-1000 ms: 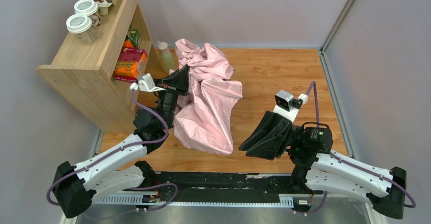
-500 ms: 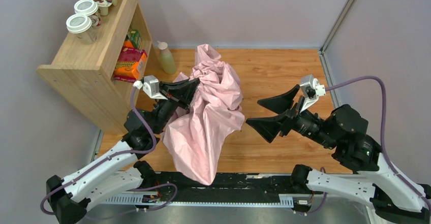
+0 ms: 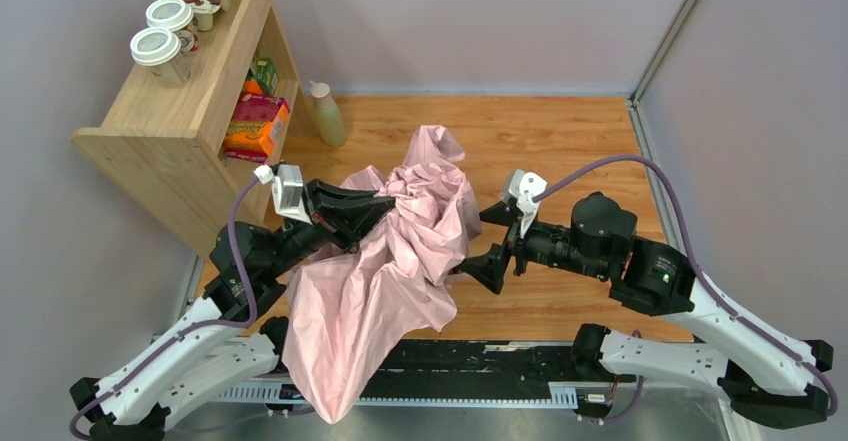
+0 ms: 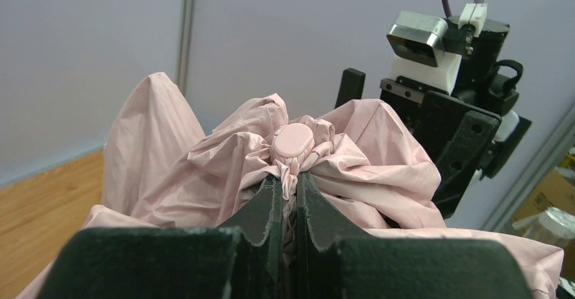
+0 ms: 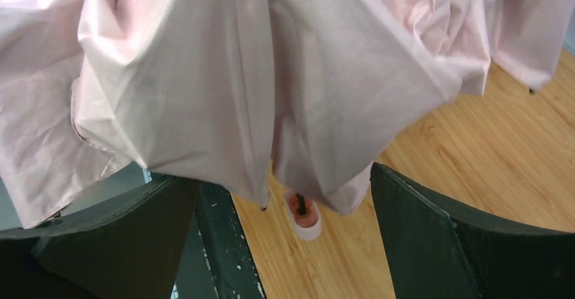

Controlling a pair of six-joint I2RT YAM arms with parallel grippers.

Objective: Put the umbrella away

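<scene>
Top external view puts the compact pale pink fabric umbrella [image 3: 400, 261] mid-frame, its canopy loose and crumpled. The upper end is lifted off the light wooden counter [image 3: 570, 141], and the rest trails down past the counter's near edge toward the bottom of the frame. My left hand [image 3: 388, 203] is pinching the gathered top: in the left wrist view its fingers are pressed together on bunched fabric just under the round pink cap [image 4: 293, 141]. My right hand [image 3: 488, 241] is spread wide just right of the canopy, holding nothing. Its wrist view is filled with hanging folds, with the small pink handle [image 5: 304, 219] peeking out below the hem at lower centre. I judge this as the gathering step: the canopy is not yet wrapped, and I cannot tell whether the shaft is collapsed. The next move calls for the right hand to close low down, on the handle rather than on slippery fabric alone, while the left hand holds the top.
</scene>
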